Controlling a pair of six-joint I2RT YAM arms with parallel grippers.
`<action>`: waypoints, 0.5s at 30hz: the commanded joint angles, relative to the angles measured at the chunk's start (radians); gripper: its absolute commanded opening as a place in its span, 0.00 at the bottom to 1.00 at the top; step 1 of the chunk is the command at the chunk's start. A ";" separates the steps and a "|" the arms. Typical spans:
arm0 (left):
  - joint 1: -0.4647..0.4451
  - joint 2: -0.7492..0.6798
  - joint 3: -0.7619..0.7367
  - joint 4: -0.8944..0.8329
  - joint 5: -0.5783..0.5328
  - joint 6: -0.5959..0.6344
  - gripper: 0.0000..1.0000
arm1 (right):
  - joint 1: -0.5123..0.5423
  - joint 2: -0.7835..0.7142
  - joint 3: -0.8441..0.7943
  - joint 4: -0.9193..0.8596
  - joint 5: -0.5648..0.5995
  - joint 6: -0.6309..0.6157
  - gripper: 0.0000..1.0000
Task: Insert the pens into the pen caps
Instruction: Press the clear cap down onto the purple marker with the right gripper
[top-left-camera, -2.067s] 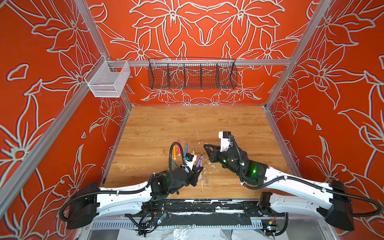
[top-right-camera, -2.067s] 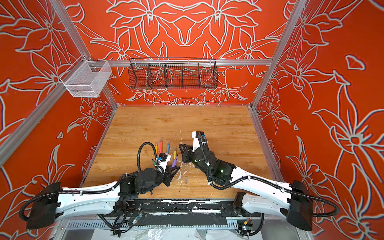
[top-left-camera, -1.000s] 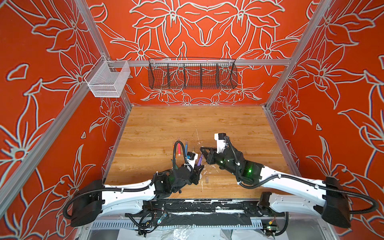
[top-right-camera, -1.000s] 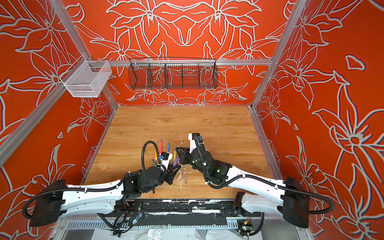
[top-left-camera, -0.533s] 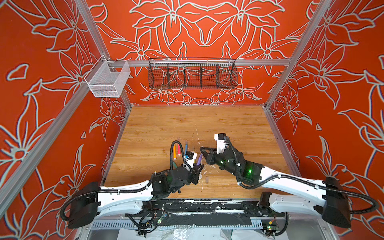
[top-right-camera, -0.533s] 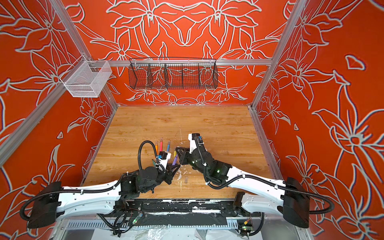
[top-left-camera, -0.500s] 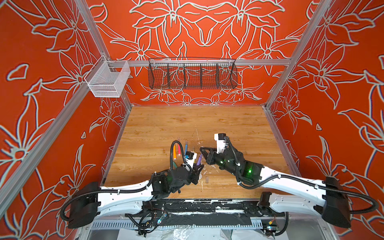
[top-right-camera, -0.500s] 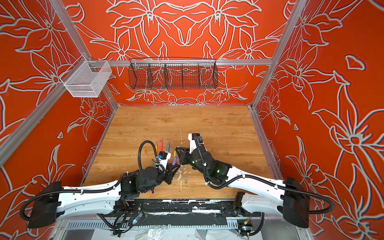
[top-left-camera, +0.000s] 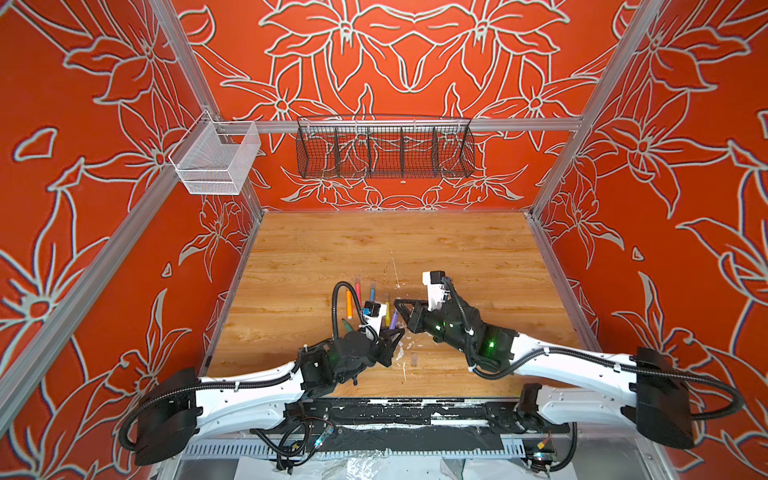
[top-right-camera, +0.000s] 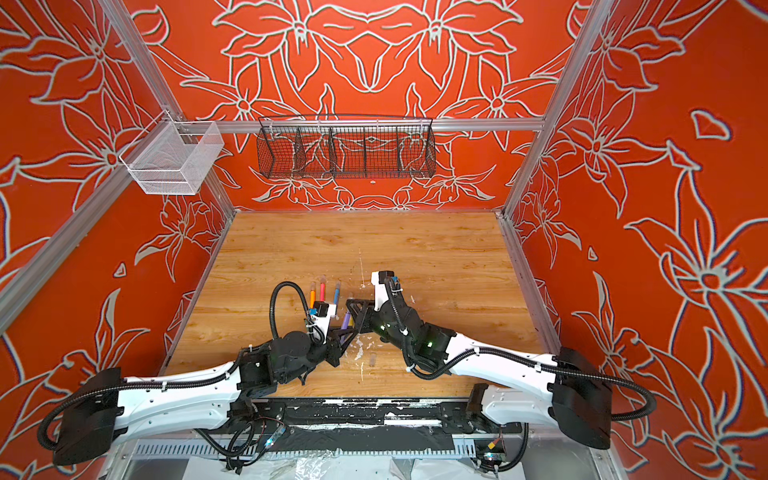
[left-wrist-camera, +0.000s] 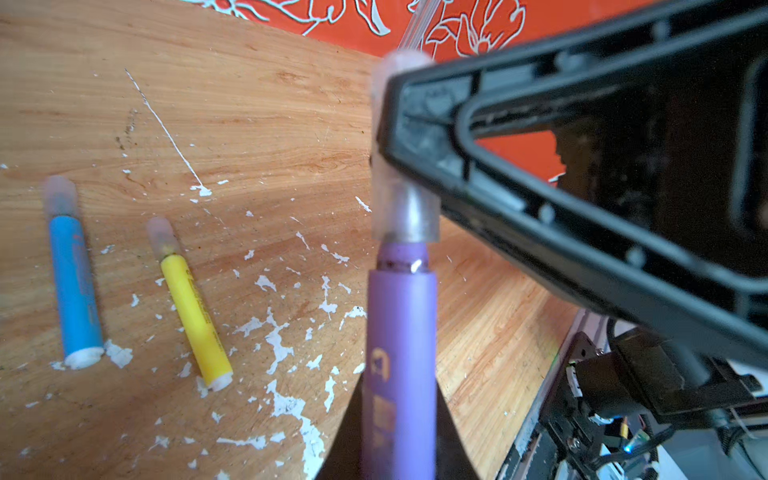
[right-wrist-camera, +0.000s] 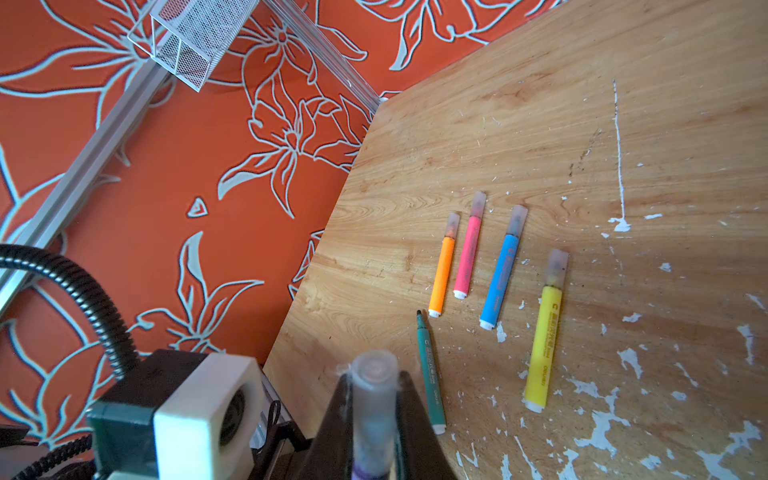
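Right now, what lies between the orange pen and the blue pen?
The pink pen, cap on, as the right wrist view shows.

The far half of the table (top-left-camera: 395, 245) lies bare, and its right side past the right arm is open too. The crowding is at the front middle: the left claw (top-left-camera: 392, 332), clamped on the purple pen (left-wrist-camera: 399, 353), and the right claw (top-left-camera: 397, 301), clamped on a pen cap (left-wrist-camera: 405, 208), are close together with only a small gap between. Just left of them a row blocks the way: orange pen (right-wrist-camera: 441, 276), pink pen (right-wrist-camera: 467, 257), blue pen (right-wrist-camera: 500, 278), yellow pen (right-wrist-camera: 544, 345), with the green pen (right-wrist-camera: 430, 374) nearer the left arm. A loose cap (top-left-camera: 413, 358) lies between the arms near the front. The black wire basket (top-left-camera: 384, 151) and white mesh basket (top-left-camera: 216, 164) hang high on the walls.
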 joint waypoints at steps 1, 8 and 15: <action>0.023 -0.039 -0.013 0.100 0.029 -0.037 0.00 | 0.022 0.008 -0.020 0.023 -0.032 0.020 0.02; 0.048 -0.127 -0.085 0.175 0.088 -0.079 0.00 | 0.046 -0.004 -0.073 0.092 -0.002 0.023 0.03; 0.048 -0.189 -0.123 0.201 0.104 -0.078 0.00 | 0.066 0.009 -0.088 0.143 -0.007 0.020 0.08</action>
